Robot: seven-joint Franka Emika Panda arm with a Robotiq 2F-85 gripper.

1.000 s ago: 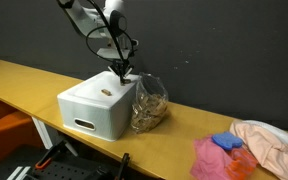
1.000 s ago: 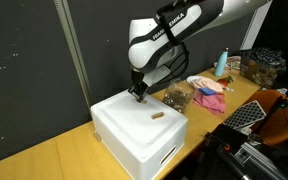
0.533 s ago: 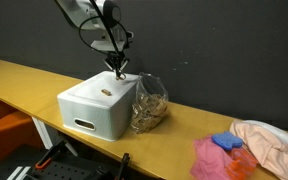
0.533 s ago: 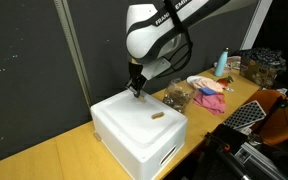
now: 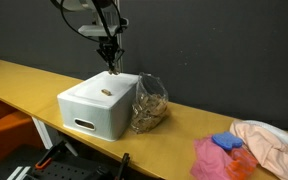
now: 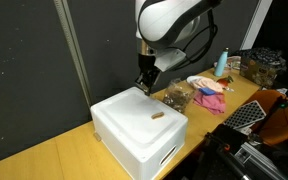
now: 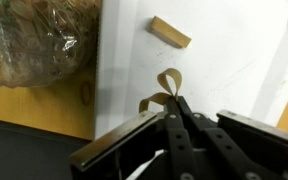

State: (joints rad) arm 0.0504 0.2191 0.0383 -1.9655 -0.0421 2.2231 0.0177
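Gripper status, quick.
Gripper: closed, pinching a tan rubber band over the white box.

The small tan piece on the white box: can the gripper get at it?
Probably yes: the tan piece lies uncovered on the white box, and the gripper hangs close above, though shut on a rubber band.

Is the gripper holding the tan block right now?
No: the tan block lies free on the white box, while the shut gripper pinches only a tan loop.
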